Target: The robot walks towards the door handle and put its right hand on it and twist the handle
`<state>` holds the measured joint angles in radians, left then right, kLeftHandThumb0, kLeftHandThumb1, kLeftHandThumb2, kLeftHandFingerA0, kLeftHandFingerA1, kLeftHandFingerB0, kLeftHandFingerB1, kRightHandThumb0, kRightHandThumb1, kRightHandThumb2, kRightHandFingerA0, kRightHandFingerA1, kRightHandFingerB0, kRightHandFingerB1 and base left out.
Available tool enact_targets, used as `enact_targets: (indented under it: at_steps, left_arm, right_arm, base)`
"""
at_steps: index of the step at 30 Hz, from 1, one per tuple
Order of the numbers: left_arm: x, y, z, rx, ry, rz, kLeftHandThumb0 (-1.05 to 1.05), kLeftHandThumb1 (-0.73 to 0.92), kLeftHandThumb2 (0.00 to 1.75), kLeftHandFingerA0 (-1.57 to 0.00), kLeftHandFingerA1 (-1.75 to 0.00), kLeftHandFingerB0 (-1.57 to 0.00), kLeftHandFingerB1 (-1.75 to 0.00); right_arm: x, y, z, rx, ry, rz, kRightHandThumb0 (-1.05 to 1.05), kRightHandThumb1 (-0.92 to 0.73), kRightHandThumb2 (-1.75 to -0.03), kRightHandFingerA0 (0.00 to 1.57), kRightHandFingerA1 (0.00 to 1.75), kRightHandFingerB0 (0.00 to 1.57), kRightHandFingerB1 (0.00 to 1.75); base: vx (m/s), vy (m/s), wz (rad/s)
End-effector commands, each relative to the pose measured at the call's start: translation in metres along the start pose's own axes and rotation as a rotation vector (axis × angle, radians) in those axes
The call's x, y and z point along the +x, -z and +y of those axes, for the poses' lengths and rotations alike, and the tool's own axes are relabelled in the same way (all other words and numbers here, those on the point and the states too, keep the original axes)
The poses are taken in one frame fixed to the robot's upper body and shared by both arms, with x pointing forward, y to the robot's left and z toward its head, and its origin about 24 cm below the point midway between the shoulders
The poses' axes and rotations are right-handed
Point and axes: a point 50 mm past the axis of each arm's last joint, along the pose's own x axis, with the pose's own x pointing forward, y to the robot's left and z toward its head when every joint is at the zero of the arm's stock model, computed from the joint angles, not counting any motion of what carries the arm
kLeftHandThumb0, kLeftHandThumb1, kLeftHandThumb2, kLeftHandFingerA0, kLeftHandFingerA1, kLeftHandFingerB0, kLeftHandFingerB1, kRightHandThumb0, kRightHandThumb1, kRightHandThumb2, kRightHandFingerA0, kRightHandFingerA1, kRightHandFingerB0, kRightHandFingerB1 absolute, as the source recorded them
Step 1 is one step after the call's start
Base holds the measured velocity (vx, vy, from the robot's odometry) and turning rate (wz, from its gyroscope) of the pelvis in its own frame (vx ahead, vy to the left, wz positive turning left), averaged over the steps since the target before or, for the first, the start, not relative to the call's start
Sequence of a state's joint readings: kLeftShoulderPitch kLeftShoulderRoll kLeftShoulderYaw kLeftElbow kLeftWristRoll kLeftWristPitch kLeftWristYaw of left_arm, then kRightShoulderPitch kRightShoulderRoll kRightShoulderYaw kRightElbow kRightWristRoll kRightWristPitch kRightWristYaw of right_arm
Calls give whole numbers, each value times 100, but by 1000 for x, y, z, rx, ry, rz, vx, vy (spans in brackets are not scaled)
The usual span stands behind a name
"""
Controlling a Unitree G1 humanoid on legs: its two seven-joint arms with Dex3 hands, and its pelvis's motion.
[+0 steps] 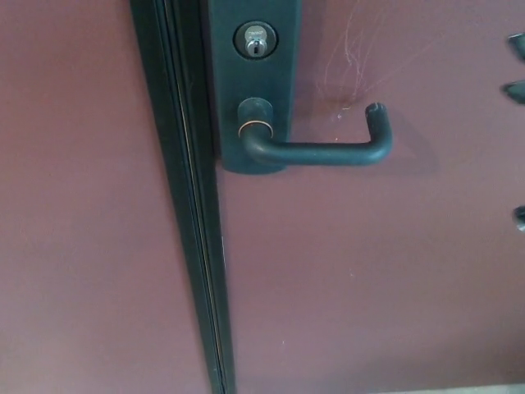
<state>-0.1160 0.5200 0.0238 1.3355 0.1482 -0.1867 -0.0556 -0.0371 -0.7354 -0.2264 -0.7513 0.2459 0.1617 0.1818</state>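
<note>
Door handle [320,152]: dark lever, upper middle of the frame. Its hub sits on a dark backplate [253,82]; the bar runs level toward the right of the frame and ends in an upturned tip. A thin copper-coloured ring circles the hub. Nothing touches the lever.

Keyhole cylinder [256,41]: silver, set in the backplate directly above the hub, near the top edge of the frame.

Door [369,279]: maroon face fills the right and lower frame; faint pale scratches show above the lever tip. A dark vertical frame strip [193,246] runs from top to bottom just left of the backplate, with another maroon panel [82,205] to its left.

Right hand [517,82]: only dark fingers' tips poke in at the far right edge, two in the upper right and one lower down at mid height. The tips are spread apart and hold nothing. They stay well apart from the lever, out to its right.

Left hand: not showing anywhere.
</note>
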Motion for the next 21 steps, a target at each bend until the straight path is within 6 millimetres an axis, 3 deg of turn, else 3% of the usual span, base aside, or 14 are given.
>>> enact_targets:
  at_steps: [1, 6, 7, 15, 16, 17, 18, 21]
  left_arm:
    - [-3, 10, 5, 7, 17, 22, -32, 59, 58, -69, -48, -52, -41]
    - [-3, 11, 4, 14, 14, 25, -32, 59, 58, -69, -47, -53, -41]
    - [-3, 11, 4, 16, 17, 23, -32, 60, 58, -69, -47, -53, -41]
    - [-3, 11, 4, 23, 17, 22, -32, 59, 58, -69, -47, -53, -41]
    - [-3, 11, 4, 24, 18, 22, -32, 59, 58, -69, -47, -53, -41]
    - [-3, 11, 4, 24, 18, 23, -32, 59, 58, -69, -47, -53, -41]
    - [-3, 11, 4, 25, 17, 25, -32, 59, 58, -69, -47, -53, -41]
    - [-3, 11, 5, 33, 14, 26, -32, 59, 58, -69, -47, -53, -41]
  right_arm:
    - [12, 0, 25, 4, -186, 115, -68, -43, -77, 36, 49, 28, 43]
    - [17, 4, 34, 3, -218, 171, -62, -43, -74, 34, 48, 27, 42]
    - [18, 2, 37, -2, -226, 175, -55, -51, -55, 39, 40, 30, 33]
    - [25, -13, 45, -37, -235, 140, -53, -50, -55, 37, 39, 29, 33]
    - [26, -14, 46, -39, -236, 140, -58, -44, -69, 33, 46, 27, 41]
    - [27, -14, 46, -41, -237, 138, -58, -44, -69, 33, 46, 27, 41]
    - [29, -15, 46, -48, -240, 134, -53, -51, -55, 37, 39, 29, 33]
    - [36, -17, 47, -78, -246, 128, -53, -52, -56, 38, 39, 30, 33]
  base:
    - [0, 0, 0]
    - [0, 0, 0]
    - [0, 0, 0]
    - [0, 0, 0]
    - [0, 0, 0]
    - [0, 0, 0]
    - [0, 0, 0]
    - [0, 0, 0]
